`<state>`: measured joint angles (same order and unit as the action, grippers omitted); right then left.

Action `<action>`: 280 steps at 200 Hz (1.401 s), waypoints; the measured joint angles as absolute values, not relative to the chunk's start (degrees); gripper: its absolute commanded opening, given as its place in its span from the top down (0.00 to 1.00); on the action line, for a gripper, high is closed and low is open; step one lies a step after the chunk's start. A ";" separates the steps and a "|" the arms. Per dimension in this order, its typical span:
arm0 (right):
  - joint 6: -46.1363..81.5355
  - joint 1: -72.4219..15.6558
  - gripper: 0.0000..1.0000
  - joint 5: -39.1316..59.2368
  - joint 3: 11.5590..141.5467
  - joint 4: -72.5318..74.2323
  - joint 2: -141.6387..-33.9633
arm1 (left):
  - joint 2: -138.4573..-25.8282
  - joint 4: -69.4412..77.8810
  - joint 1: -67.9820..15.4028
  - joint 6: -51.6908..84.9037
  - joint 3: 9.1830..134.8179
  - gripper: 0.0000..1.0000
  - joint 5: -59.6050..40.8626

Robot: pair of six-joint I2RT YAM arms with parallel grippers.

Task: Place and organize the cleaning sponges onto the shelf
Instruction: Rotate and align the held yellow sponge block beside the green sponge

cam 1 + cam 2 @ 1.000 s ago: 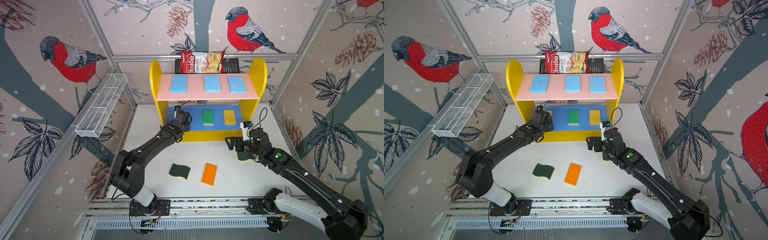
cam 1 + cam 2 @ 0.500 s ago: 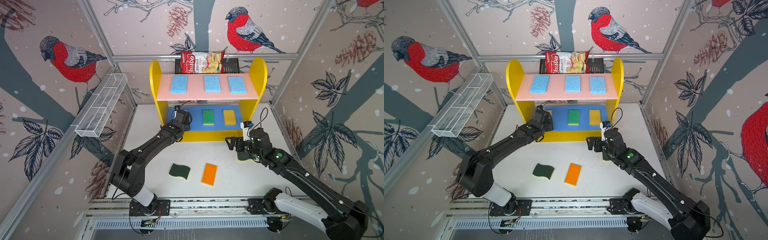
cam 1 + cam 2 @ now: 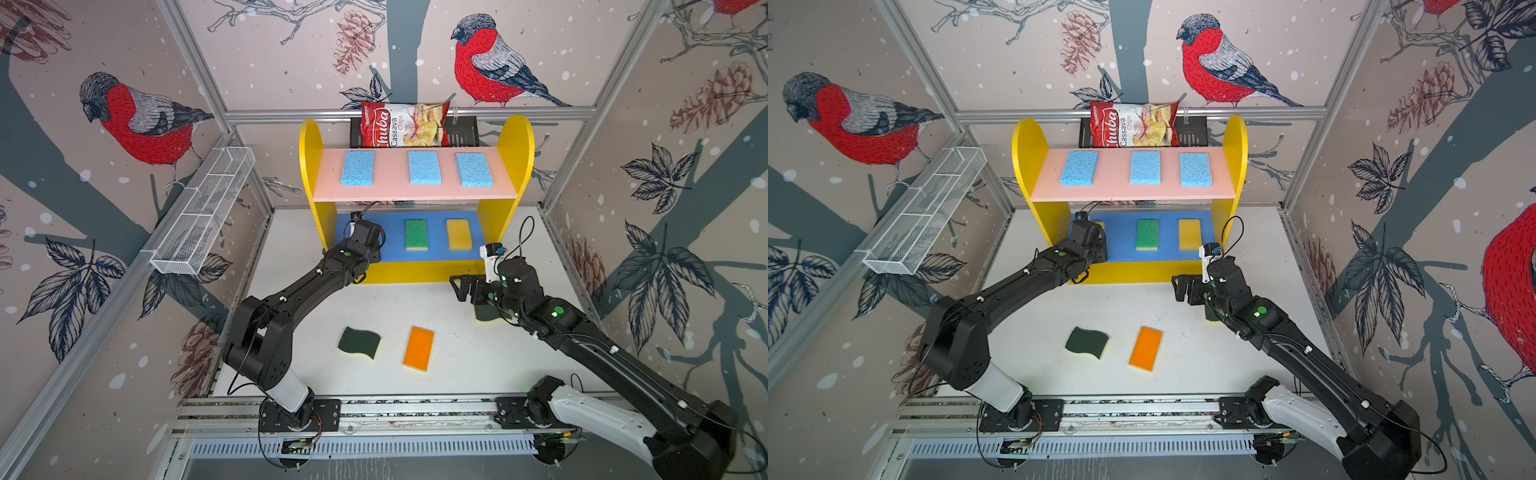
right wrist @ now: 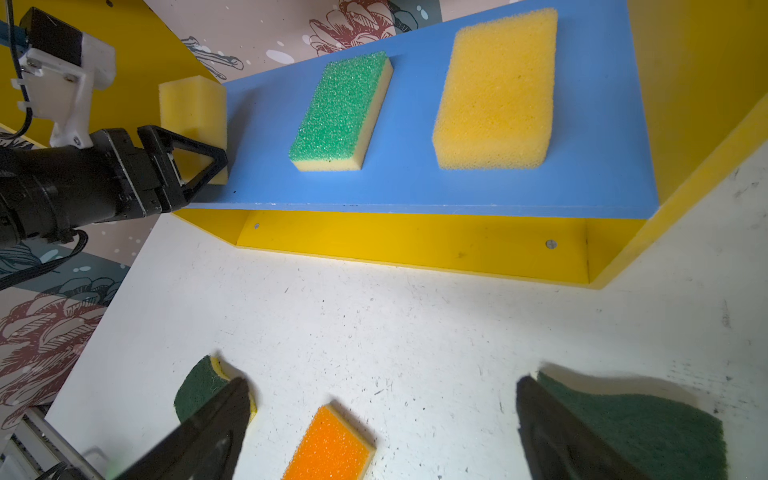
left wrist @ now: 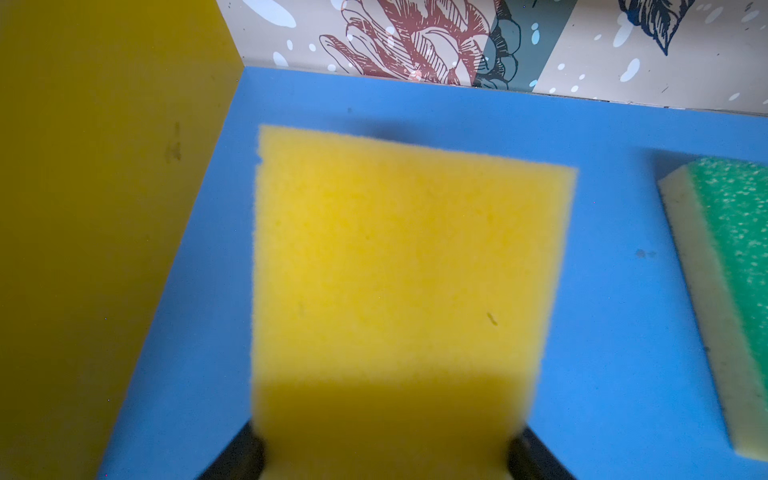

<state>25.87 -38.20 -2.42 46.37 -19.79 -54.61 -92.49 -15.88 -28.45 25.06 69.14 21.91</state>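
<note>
My left gripper (image 5: 386, 457) is gripping a yellow sponge (image 5: 407, 257) by its near end, jaws part-closed on its sides, holding it over the left end of the shelf's (image 3: 515, 158) blue board (image 5: 602, 332). I am reading this as the set-down: the sponge is needing to go flat and square to the board's edge, clear of the side wall (image 5: 104, 208) and spaced evenly from the green sponge (image 5: 731, 266) and second yellow sponge (image 3: 459, 234) lying there (whether it is touching the board, I cannot tell). The foam is looking soft and squashy, so I am planning to open gently and back straight out. My right gripper (image 4: 382, 382) is hanging wide open and empty above the table (image 4: 415, 311), a wavy sponge (image 4: 640, 428) just beside one finger. A second wavy sponge (image 3: 359, 342) and an orange sponge (image 3: 418, 347) are lying on the table; three blue sponges (image 3: 424, 167) are sitting in a row on the pink board (image 3: 395, 189).
</note>
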 measured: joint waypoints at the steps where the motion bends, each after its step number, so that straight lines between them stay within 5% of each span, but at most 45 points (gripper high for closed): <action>1: 25.87 -38.20 0.00 -2.44 46.37 -19.79 -54.61 | -92.53 -15.88 -28.45 25.06 69.17 0.35 21.91; 280: 26.92 -40.10 0.00 -2.66 47.16 -19.38 -56.95 | -96.47 -24.56 -28.29 27.05 75.70 0.27 22.50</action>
<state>26.92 -40.10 -2.66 47.16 -19.38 -56.95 -96.47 -24.56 -28.29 27.05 75.70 22.50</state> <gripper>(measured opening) 0.995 0.720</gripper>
